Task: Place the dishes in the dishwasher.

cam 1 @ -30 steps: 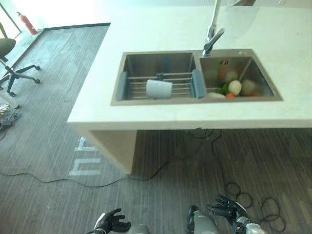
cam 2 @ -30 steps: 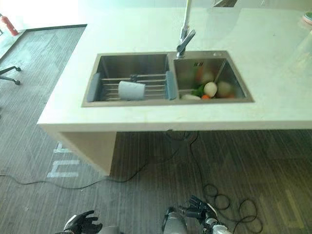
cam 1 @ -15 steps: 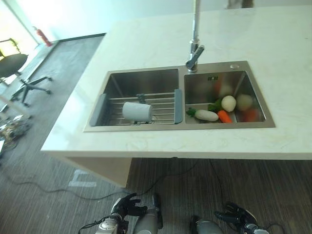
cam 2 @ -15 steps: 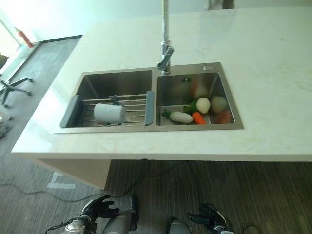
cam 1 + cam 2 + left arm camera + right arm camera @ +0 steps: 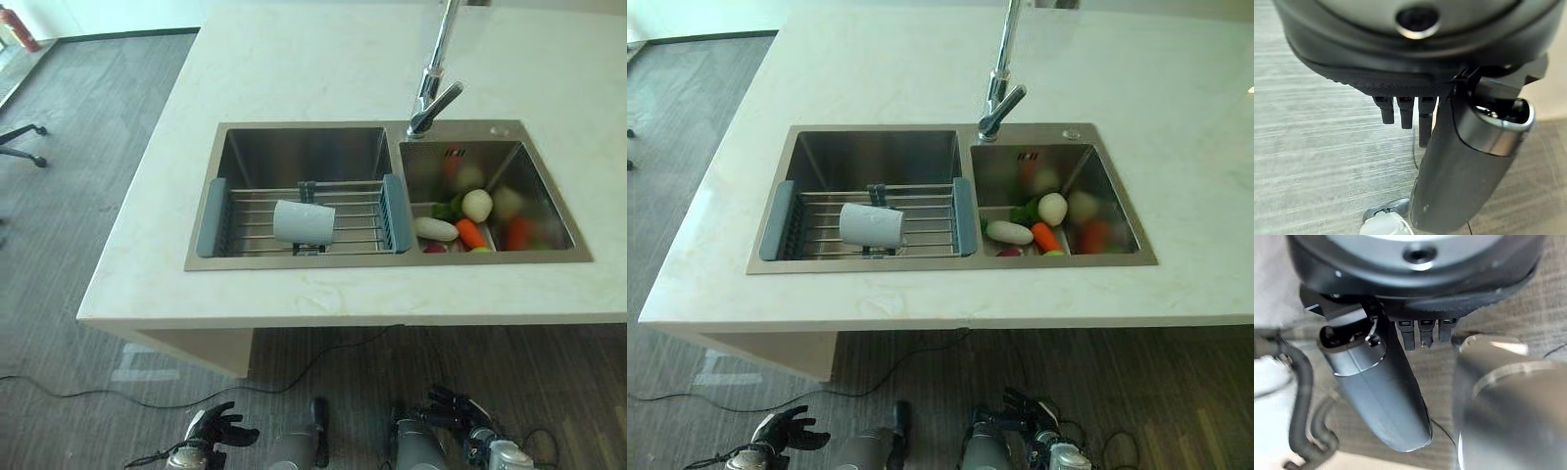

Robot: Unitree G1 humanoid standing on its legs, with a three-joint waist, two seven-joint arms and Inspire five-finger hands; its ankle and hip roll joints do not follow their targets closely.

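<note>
While both hands hang low with fingers loosely relaxed and empty, left hand (image 5: 214, 434) and right hand (image 5: 453, 411), the view has swung back over the surface (image 5: 294, 73), where the cup (image 5: 303, 221) lies sideways on the sink rack (image 5: 304, 215), untouched.

A pale stone counter (image 5: 323, 59) is set with a double steel sink (image 5: 304, 152) and a tall tap (image 5: 436, 69). A rack (image 5: 333, 220) spans the left basin, with a white cup (image 5: 304, 221) laid on its side; what seem to be vegetables (image 5: 460, 225) are piled in the right basin.
</note>
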